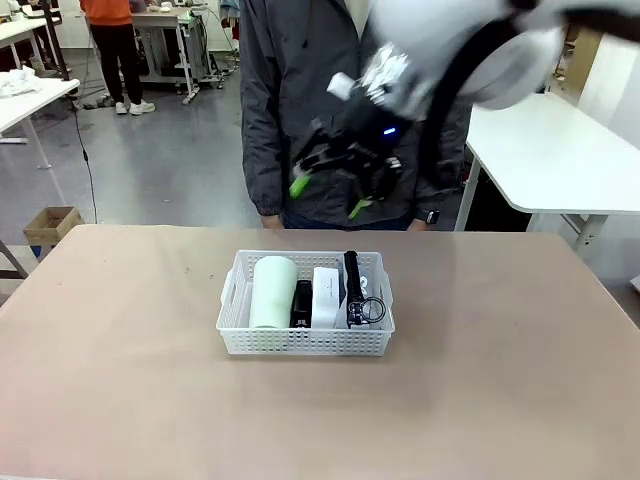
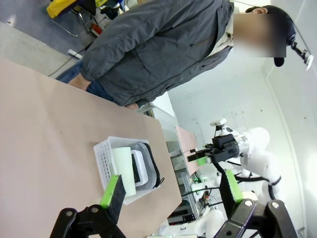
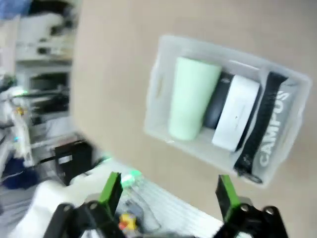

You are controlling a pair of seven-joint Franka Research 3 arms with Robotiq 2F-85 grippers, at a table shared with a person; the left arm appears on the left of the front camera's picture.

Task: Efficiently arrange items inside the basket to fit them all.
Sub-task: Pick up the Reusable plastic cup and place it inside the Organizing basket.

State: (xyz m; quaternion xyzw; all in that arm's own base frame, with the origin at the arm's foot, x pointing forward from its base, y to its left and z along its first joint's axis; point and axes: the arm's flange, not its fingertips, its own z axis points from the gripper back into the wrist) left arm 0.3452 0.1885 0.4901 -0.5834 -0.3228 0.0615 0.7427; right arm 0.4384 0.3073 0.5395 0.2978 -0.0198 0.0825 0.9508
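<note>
The white perforated basket (image 1: 305,340) sits mid-table in front of the person, and everything is already lying in it side by side. From the left there is one pale-green cup (image 1: 272,292), on its side. It looks light, smooth and likely slippery, so a grip across its middle or at the rim would suit it best. Next comes one black stapler (image 1: 301,303), stiff and probably the heaviest for its size, best pinched across its narrow body. Then there is one small white box (image 1: 326,296), light and rigid, easy to take by its long flat sides. At the right edge is one grey item printed CAMPUS, with a black band along it. It looks soft, and the band looks like the firmest hold. The basket itself is thin plastic and would flex if lifted by one handle cutout. The right gripper (image 1: 330,190) hangs high above the basket with its fingers apart and nothing between them. The left gripper (image 2: 171,193), in its own wrist view, is likewise spread and empty, well off from the basket, though the angle there is steep.
</note>
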